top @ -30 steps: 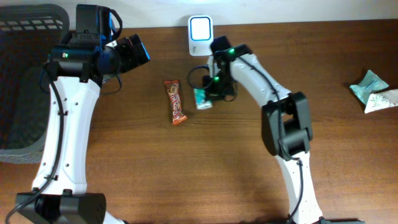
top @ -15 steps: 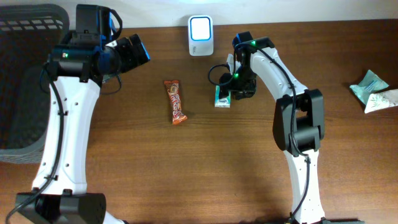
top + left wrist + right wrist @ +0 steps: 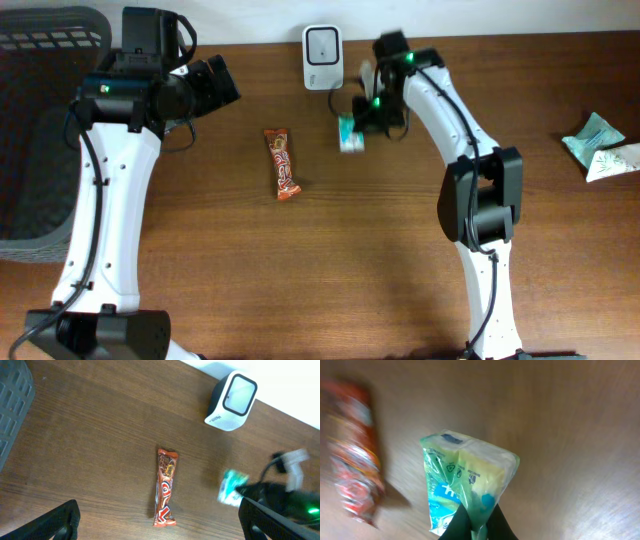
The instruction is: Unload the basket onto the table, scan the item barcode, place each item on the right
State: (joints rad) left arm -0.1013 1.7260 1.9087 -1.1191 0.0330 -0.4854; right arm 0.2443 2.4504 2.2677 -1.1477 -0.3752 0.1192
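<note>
A green and white snack packet (image 3: 350,133) hangs pinched in my right gripper (image 3: 363,122), just right of and in front of the white barcode scanner (image 3: 322,45). The right wrist view shows the packet (image 3: 465,477) crumpled between the shut black fingers (image 3: 477,527) above the wood. From the left wrist view I see the scanner (image 3: 231,401), the packet (image 3: 231,487) and a red candy bar (image 3: 165,487). My left gripper (image 3: 160,510) stands wide open and holds nothing, high above the table near the bar (image 3: 282,163).
A dark mesh basket (image 3: 40,130) fills the left edge of the table. One green and one white packet lie at the far right. The red candy bar (image 3: 355,475) shows blurred at the left of the right wrist view.
My right gripper has carried the green packet to the right, then back up toward the scanner. The scanner's window has gone from bright white to grey. My left arm has not moved.
</note>
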